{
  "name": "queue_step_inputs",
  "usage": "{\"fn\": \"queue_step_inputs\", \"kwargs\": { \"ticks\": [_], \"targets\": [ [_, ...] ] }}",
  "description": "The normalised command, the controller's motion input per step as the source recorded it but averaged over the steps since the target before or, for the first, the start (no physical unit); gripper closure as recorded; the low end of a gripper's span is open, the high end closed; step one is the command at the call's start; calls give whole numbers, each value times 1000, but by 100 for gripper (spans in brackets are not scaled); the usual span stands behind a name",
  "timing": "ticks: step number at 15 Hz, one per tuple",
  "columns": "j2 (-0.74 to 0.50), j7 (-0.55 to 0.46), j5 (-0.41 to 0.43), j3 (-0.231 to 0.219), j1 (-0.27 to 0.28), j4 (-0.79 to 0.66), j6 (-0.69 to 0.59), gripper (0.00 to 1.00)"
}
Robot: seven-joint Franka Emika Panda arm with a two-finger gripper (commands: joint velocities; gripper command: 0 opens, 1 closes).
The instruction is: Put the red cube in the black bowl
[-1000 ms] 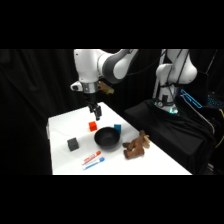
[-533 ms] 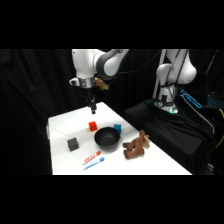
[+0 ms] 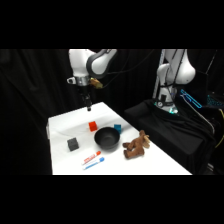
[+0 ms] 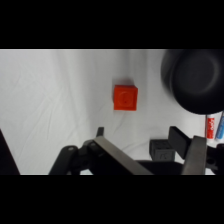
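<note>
Side view: the claw point(image 3: 89, 106) is seen hanging from the white arm above the far end of the white worktop point(image 3: 62, 125), well clear of its surface and holding nothing. The red cube point(image 3: 92, 126) is shown resting on the worktop, below the claw and nearer the camera, just beside the far-left rim of the black bowl point(image 3: 106, 138), apart from it. A teal cube point(image 3: 117, 128) lies just behind the bowl on its right. A dark grey cube point(image 3: 73, 144) is set to the left of the bowl, and a red-and-white tube point(image 3: 91, 158) with a blue pen-like item point(image 3: 95, 163) lies in front of it. A brown lumpy object point(image 3: 136, 146) is placed to the right of the bowl.

Wrist view: the red cube point(image 4: 125, 97) is shown alone on bare white worktop point(image 4: 55, 100), above the two fingers point(image 4: 112, 155), which are spread with a wide gap between them and grip nothing. The black bowl point(image 4: 196, 80) fills the upper right corner, apart from the cube. The dark grey cube point(image 4: 161, 149) is visible between the fingers.
</note>
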Motion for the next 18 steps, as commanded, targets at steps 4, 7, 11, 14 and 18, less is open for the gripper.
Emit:
{"fn": "queue_step_inputs", "kwargs": {
  "ticks": [4, 7, 11, 14, 18],
  "targets": [
    [146, -292, 144, 28, -125, 149, 43, 0],
    [173, -246, 165, 55, -105, 135, 85, 0],
    [176, -172, 142, 84, -65, 95, 145, 0],
    [166, -117, 115, 86, -47, 96, 181, 0],
    [175, -84, 91, 74, -41, 100, 218, 0]
  ]
}}
